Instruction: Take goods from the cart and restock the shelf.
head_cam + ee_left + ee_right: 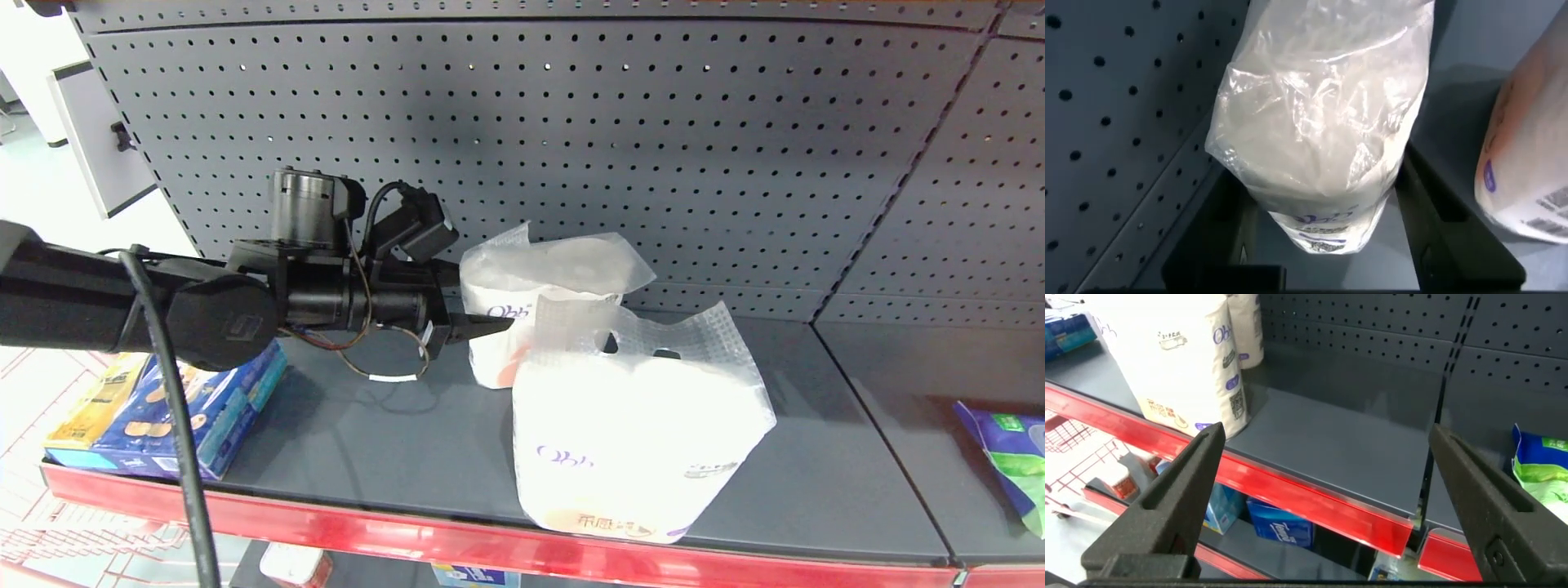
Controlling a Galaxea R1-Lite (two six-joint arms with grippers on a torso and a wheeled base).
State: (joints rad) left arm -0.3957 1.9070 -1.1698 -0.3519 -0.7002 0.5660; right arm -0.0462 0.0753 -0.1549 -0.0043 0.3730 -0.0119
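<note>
My left gripper [1319, 188] is holding a tissue pack [531, 286] (my reading).
Its jaws are closed on either side of the pack, which stands on the shelf [392, 441] against the pegboard [571, 122], behind a second pack [637, 441]. Next I'd finish placing the held pack, then back straight out without snagging the wrap.

Just ahead of the matt black left gripper [492, 325], a tissue pack [555, 273] is wrapped in thin, crinkled, translucent plastic film with a soft sheen. A second tissue pack [637, 441], beside the gripper toward the shelf front, is sheathed in the same film, dimpled at the top. The shelf board [392, 441] beneath is smooth, matt grey metal, and the pegboard [571, 122] beyond is perforated matt metal. The front strip [367, 527] is finished in glossy red. Behind the gripper, a biscuit box [163, 416] appears to be glossy printed cardboard.
</note>
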